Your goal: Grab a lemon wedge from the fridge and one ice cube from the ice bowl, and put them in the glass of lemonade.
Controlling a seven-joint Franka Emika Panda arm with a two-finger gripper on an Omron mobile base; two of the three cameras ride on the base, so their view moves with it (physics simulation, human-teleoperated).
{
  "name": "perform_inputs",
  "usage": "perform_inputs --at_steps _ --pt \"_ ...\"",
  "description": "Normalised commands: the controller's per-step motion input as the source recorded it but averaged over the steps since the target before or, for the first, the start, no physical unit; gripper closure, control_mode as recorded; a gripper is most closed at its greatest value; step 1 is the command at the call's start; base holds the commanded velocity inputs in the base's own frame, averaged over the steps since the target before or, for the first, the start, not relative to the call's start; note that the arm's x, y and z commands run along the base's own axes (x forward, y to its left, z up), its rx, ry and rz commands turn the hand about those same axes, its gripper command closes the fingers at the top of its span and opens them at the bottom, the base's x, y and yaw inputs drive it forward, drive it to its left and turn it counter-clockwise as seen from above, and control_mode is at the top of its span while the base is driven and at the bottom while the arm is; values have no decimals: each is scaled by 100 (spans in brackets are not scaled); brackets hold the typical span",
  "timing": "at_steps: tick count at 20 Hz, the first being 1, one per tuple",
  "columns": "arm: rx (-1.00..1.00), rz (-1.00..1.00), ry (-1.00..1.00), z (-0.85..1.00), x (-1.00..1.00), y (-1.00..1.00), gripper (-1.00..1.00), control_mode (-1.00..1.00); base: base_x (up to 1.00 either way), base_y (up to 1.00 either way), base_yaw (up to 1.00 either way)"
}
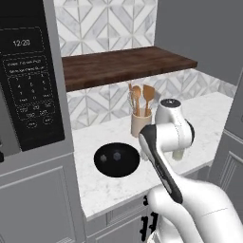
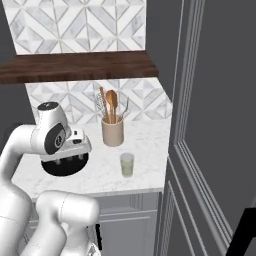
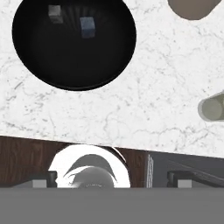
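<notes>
**Marble worktop, hand open and empty short of the ice bowl**

White marble worktop [image 1: 209, 118] runs under a dark wooden shelf [image 1: 123, 66] and a patterned tile wall. On it sits a black ice bowl [image 1: 116, 159] with two small cubes [image 3: 87, 27] inside, and behind it to the right a beige crock [image 2: 113, 131] of wooden utensils. The glass of lemonade [image 2: 127, 164] stands near the front edge, in front of the crock and well apart from the bowl. The dark grey fridge [image 2: 220, 125] rises just beside the worktop's right end, its door closed. The hand [image 2: 70, 159] hangs in front of the bowl, fingers spread fully wide, holding nothing. A black microwave panel [image 1: 28, 85] stands at left.
</notes>
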Motion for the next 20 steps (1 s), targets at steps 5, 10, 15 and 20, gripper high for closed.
perform_inputs --at_steps 5,10,15,20 --pt "-3 0 0 -25 41 13 -100 -100 0 0 0" --pt "3 -5 -1 -27 26 24 -100 -100 0 0 0" --pt "19 -1 -1 -14 41 35 -100 -100 0 0 0" --pt "2 0 1 -33 35 48 -100 -100 0 0 0"
